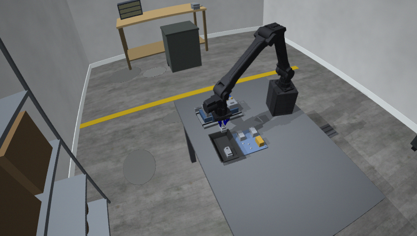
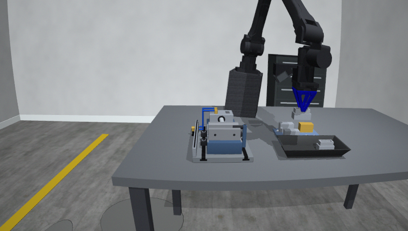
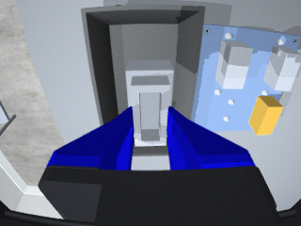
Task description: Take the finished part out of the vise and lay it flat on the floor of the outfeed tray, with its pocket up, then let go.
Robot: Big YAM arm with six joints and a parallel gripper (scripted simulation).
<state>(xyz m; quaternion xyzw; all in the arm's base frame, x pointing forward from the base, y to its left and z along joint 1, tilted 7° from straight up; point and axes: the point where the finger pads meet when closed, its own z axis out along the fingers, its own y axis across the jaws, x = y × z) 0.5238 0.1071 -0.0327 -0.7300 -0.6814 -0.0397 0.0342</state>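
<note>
My gripper (image 2: 303, 109) with blue fingers is shut on the finished grey part (image 2: 301, 115) and holds it in the air, pocket up. In the wrist view the part (image 3: 150, 116) sits between the fingers, above the near end of the dark outfeed tray (image 3: 147, 56). The tray (image 1: 225, 145) lies on the grey table beside the vise and the blue plate. It also shows in the exterior view (image 2: 313, 146). The vise (image 2: 222, 135) stands to the left with its jaws empty.
Another grey part (image 2: 325, 144) lies in the tray, at the end away from the vise. A blue plate (image 1: 251, 141) beside the tray carries two grey blocks and a yellow block (image 1: 259, 140). The arm's base (image 1: 281, 98) stands behind.
</note>
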